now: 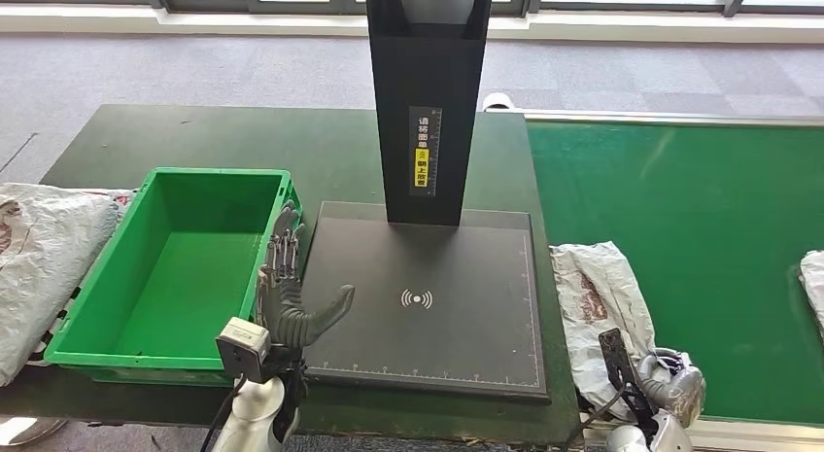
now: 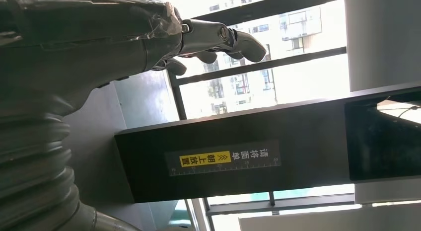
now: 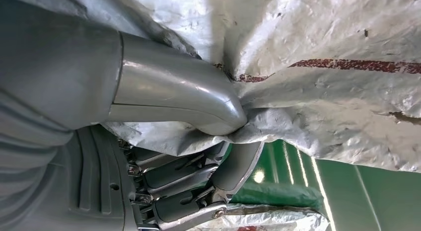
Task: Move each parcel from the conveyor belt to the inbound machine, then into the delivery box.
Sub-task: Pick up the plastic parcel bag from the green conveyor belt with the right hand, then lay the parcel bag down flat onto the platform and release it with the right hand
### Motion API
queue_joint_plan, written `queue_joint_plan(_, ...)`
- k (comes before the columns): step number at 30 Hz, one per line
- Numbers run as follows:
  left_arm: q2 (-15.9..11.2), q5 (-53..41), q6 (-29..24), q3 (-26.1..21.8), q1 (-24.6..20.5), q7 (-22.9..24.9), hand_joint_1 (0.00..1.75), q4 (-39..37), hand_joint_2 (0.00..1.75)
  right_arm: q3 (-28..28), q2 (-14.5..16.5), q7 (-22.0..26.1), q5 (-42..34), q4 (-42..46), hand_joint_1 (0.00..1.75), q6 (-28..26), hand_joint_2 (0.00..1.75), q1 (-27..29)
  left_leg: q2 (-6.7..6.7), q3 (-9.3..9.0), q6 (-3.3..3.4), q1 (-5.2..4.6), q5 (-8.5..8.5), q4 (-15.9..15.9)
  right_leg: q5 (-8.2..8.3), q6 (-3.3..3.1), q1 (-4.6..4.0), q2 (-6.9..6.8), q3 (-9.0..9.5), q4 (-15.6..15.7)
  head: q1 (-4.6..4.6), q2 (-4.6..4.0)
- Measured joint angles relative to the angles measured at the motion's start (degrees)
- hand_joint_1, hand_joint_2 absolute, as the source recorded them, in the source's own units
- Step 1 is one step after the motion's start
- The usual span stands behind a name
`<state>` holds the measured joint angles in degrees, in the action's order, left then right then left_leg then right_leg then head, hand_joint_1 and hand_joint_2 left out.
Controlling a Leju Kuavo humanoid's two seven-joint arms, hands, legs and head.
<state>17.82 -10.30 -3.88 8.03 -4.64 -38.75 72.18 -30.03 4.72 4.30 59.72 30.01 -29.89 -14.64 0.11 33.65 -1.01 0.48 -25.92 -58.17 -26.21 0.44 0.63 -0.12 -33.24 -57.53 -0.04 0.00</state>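
Right hand: the grey many-fingered right hand [image 1: 669, 374] sits at the lower right of the head view, at the near end of a crumpled silver-grey plastic mailer parcel with red print [image 1: 598, 301]. In the right wrist view its thick grey thumb [image 3: 188, 99] and a darker finger [image 3: 238, 166] pinch a fold of that parcel [image 3: 337, 92] between them, so it is grasping the bag.
Parcel: it lies on the green conveyor belt [image 1: 700, 209] at the belt's left edge, just beside the machine's plate, right of centre in the head view.
Left hand: the grey left hand [image 1: 291, 292] stands raised at lower centre-left, between the bin and the plate, fingers spread apart and thumb out, holding nothing. In the left wrist view its fingers [image 2: 233, 39] are loosely bent against the bright windows.
Inbound machine: a flat dark grey scanning plate [image 1: 428, 296] with a white wireless mark, and a tall black column [image 1: 428, 102] bearing a yellow and white label, at centre.
Delivery box: an open green plastic crate [image 1: 170, 267] at left, with bare floor showing.
Other parcels: a second silver-grey bag [image 1: 44, 267] at the far left edge, and another bag's edge [image 1: 814, 282] at the far right on the belt.
Table: a dark green tabletop [image 1: 243, 141] under the crate and machine.
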Motion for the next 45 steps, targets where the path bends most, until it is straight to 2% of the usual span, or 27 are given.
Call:
queue_joint_plan(5, 0.0, -0.6, 0.4, -0.2, 0.1, 0.0, 0.0, 0.1, 1.75, 0.0, 0.0, 0.8, -0.4, 0.0, 1.75, -0.1, 1.75, 0.0, 0.0, -0.02, 0.04, 0.0, 0.05, 0.0, 0.05, 0.02, 0.01, 0.0, 0.03, 0.0, -0.01, 0.0)
queue_joint_plan(8, 0.0, -0.9, 0.5, -0.3, 0.1, 0.0, 0.0, 0.2, 1.75, 0.0, 0.0, 4.0, -2.1, 0.2, 1.75, -2.6, 1.75, 0.3, -0.01, -0.01, 0.08, 0.0, 0.08, 0.0, 0.08, 0.02, 0.05, 0.0, 0.03, 0.0, -0.01, 0.0)
queue_joint_plan(11, 0.1, -1.0, 0.5, -0.4, 0.2, 0.0, 0.0, 0.3, 1.75, 0.3, 0.6, 11.2, -5.3, 2.0, 1.75, -6.7, 1.75, 1.4, -0.05, 0.03, 0.1, -0.02, 0.1, 0.0, 0.08, 0.03, 0.09, -0.03, 0.01, 0.0, 0.01, 0.0)
queue_joint_plan(13, 0.1, -1.1, 0.4, -0.5, 0.3, 0.0, 0.0, 0.3, 1.75, 0.9, 1.7, 18.6, -8.0, 5.8, 1.75, -9.0, 1.75, 2.8, -0.06, 0.04, 0.09, -0.02, 0.11, 0.0, 0.08, 0.03, 0.08, -0.03, -0.01, 0.0, 0.01, 0.0)
queue_joint_plan(16, 0.1, -0.8, -0.1, -0.5, 0.3, 0.0, 0.0, 0.2, 1.75, 1.3, 5.2, 29.5, -12.4, 15.6, 1.75, -10.0, 1.75, 5.7, -0.06, 0.06, 0.07, -0.02, 0.11, 0.0, 0.07, 0.01, 0.03, -0.02, -0.04, 0.0, 0.01, 0.0)
queue_joint_plan(19, 0.1, -0.2, -0.7, -0.4, 0.2, 0.0, 0.0, 0.0, 1.75, 2.5, 9.4, 35.2, -17.2, 28.3, 1.75, -10.1, 1.75, 9.7, -0.07, 0.08, 0.05, -0.02, 0.1, 0.0, 0.02, -0.04, 0.0, -0.06, -0.08, 0.0, -0.01, 0.0)
queue_joint_plan(24, 0.1, 0.3, -0.8, -0.2, 0.1, 0.0, 0.0, -0.6, 1.75, 5.5, 13.0, 36.0, -22.9, 48.2, 1.75, -10.3, 1.75, 15.1, -0.06, 0.15, 0.05, 0.01, 0.09, 0.0, -0.01, -0.06, 0.02, -0.08, -0.13, 0.0, 0.01, 0.0)
queue_joint_plan(31, 0.1, 0.3, -0.6, 0.2, -0.1, 0.0, 0.0, -1.5, 1.75, 7.7, 14.3, 36.1, -24.2, 61.7, 1.75, -10.3, 1.75, 18.0, -0.03, 0.13, 0.09, -0.07, 0.07, 0.0, 0.03, 0.01, 0.15, -0.05, -0.13, 0.0, -0.01, 0.0)
queue_joint_plan(39, 0.0, 0.9, -0.6, 1.3, -0.5, 0.0, 0.0, -2.7, 1.75, 17.2, 14.4, 35.1, -17.8, 66.2, 1.75, -10.1, 1.75, 19.7, 0.02, 0.09, 0.06, -0.06, 0.1, 0.0, 0.05, 0.0, 0.11, 0.02, -0.13, 0.0, -0.01, 0.0)
queue_joint_plan(45, 0.0, 1.3, -0.6, 1.5, -0.6, 0.0, 0.0, -2.8, 1.75, 25.0, 14.4, 35.3, -12.3, 61.1, 1.75, -10.0, 1.75, 18.9, 0.04, 0.1, 0.06, 0.0, 0.1, 0.0, 0.04, 0.0, 0.07, 0.06, -0.13, 0.0, 0.0, 0.0)
